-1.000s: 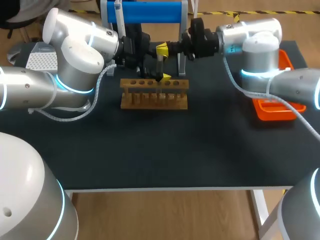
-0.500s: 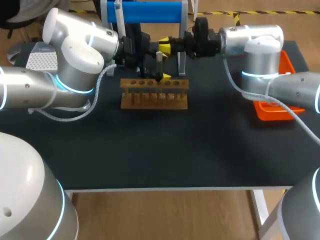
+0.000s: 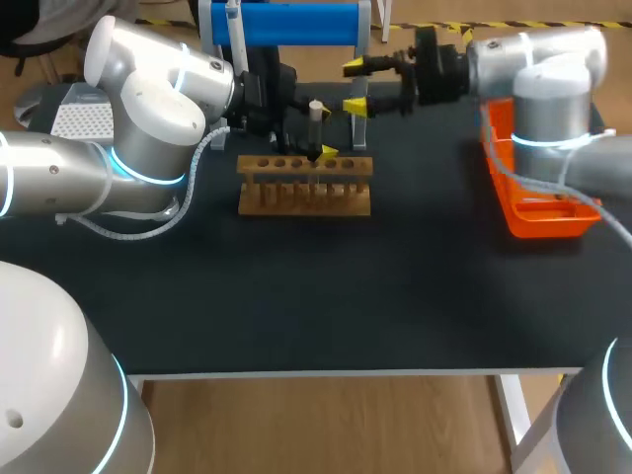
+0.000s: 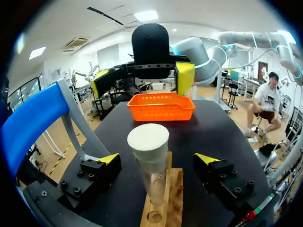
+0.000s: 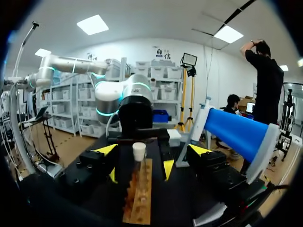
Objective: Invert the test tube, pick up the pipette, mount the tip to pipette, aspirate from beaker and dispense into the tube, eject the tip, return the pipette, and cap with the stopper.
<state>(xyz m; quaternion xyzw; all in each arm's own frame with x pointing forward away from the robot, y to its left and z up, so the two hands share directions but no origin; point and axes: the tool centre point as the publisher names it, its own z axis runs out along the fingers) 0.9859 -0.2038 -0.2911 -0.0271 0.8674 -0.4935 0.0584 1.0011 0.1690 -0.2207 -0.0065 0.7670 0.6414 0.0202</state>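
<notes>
Where the test tube [image 4: 152,177] stands: upright in the wooden rack [image 3: 304,193], white stopper [image 4: 147,138] on top, between the left end effector's [image 4: 158,159] fingers.
Left end effector: released, straddling without touching, probably guarding it.
Right end effector [image 3: 355,86]: released, empty, well apart.

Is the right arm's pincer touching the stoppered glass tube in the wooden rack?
Apart. The head view shows the right pincer open, with a clear gap between it and the test tube.
</notes>
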